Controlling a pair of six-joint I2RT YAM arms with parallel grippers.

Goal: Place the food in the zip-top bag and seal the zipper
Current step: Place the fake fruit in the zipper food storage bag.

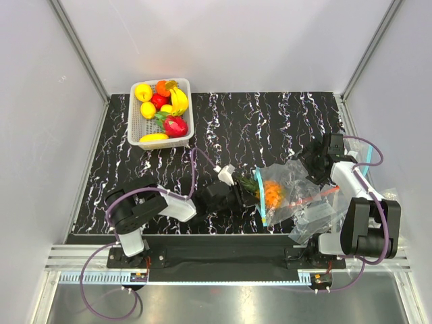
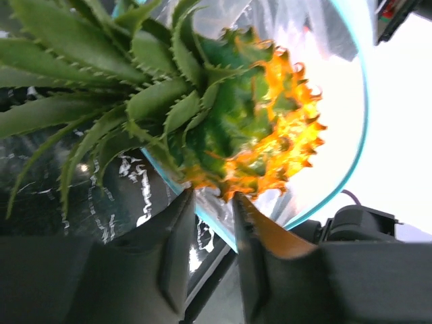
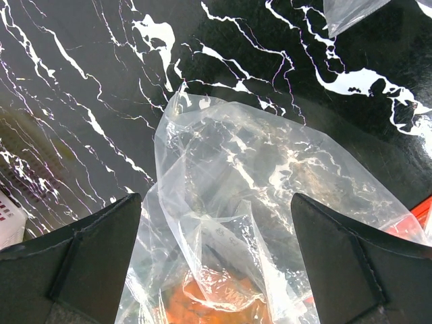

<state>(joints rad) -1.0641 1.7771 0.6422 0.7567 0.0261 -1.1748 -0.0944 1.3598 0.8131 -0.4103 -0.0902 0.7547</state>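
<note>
Toy pineapple (image 2: pixel 263 128) body inside zip-top bag (image 1: pixel 300 179) mouth on counter (image 1: pixel 270 121), crown outside teal zipper (image 2: pixel 366 115). Light, hard, glossy: likely slips, take by body. Film thin, floppy: pinch near mouth. Grip of left fingers (image 2: pixel 172 256) unclear, nearly together; right fingers (image 3: pixel 94 256) spread wide, empty

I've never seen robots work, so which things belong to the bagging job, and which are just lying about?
Job: orange toy pineapple with green crown; crinkly clear bag with teal zipper strip; left gripper; right gripper.
Lying about: second clear bag with red-orange strip; the glossy toy fruits in the white plastic basket.
</note>
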